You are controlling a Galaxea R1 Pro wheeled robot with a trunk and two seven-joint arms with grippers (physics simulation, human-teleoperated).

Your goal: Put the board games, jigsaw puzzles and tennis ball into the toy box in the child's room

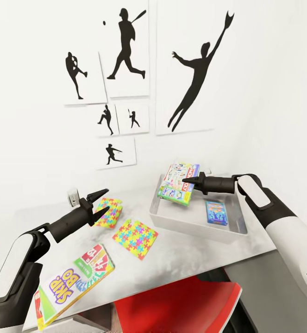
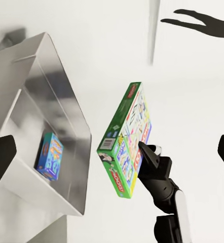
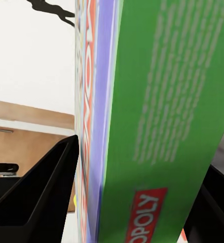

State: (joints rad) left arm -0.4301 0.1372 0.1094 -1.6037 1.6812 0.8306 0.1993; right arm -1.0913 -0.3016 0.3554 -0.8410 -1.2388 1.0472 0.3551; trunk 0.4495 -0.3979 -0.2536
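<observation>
My right gripper [image 1: 186, 180] is shut on the white-and-green Monopoly box [image 1: 176, 185], holding it tilted in the air over the far left end of the toy box [image 1: 195, 226]. From the left wrist the same box [image 2: 126, 144] hangs clear of the tray [image 2: 66, 116]. In the right wrist view its green side [image 3: 162, 116] sits between my fingers [image 3: 36, 202]. A small blue board game [image 1: 216, 212] lies in the tray. Two jigsaw puzzles [image 1: 109, 212] [image 1: 134, 238] lie on the table [image 1: 181, 254]. My open left gripper [image 1: 99, 201] hovers over the farther one. Skip-Bo [image 1: 74, 280] lies front left. Tennis ball and bed are out of view.
A small white-grey object [image 1: 72, 196] stands on the table behind my left gripper. A red seat [image 1: 181, 305] is tucked under the table's front edge. The wall with black athlete posters [image 1: 125, 51] rises right behind the table.
</observation>
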